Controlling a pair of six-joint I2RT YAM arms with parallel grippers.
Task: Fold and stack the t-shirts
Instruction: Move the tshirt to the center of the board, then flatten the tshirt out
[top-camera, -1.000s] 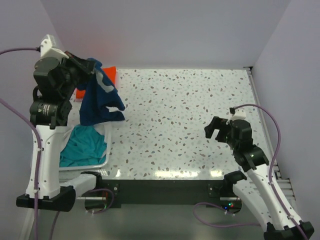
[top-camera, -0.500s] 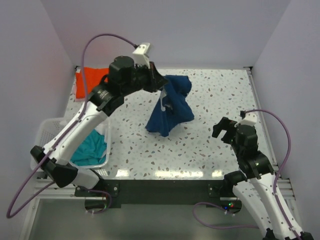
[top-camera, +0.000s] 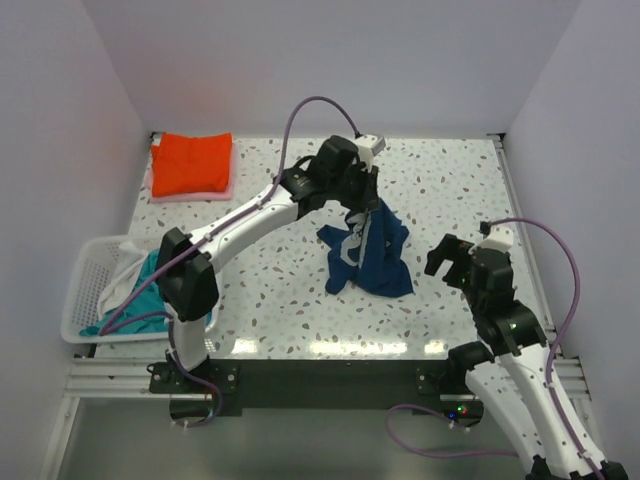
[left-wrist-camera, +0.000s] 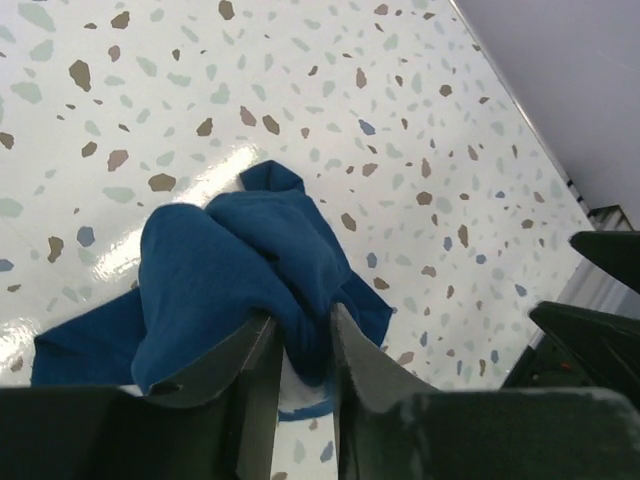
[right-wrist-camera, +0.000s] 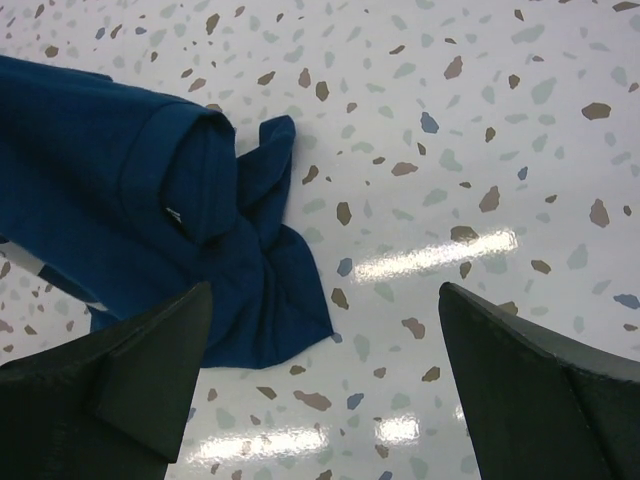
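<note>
I'm seeing a navy t-shirt (top-camera: 383, 262) showing a pale print, a white table (top-camera: 450, 180) speckled brown and grey, and far left an orange-red t-shirt (top-camera: 192, 163).

Table (top-camera: 280, 210), navy tee (top-camera: 372, 258), pink tee (top-camera: 200, 196) under orange tee (top-camera: 192, 163)

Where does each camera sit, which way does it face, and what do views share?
Top external: above and behind the bases, looking down on the table; left arm and right arm visible.
Left wrist: on the left arm, looking down past its left fingers pinching the navy t-shirt.
Right wrist: looking down between open right fingers.
Shared: all show that shirt.
</note>
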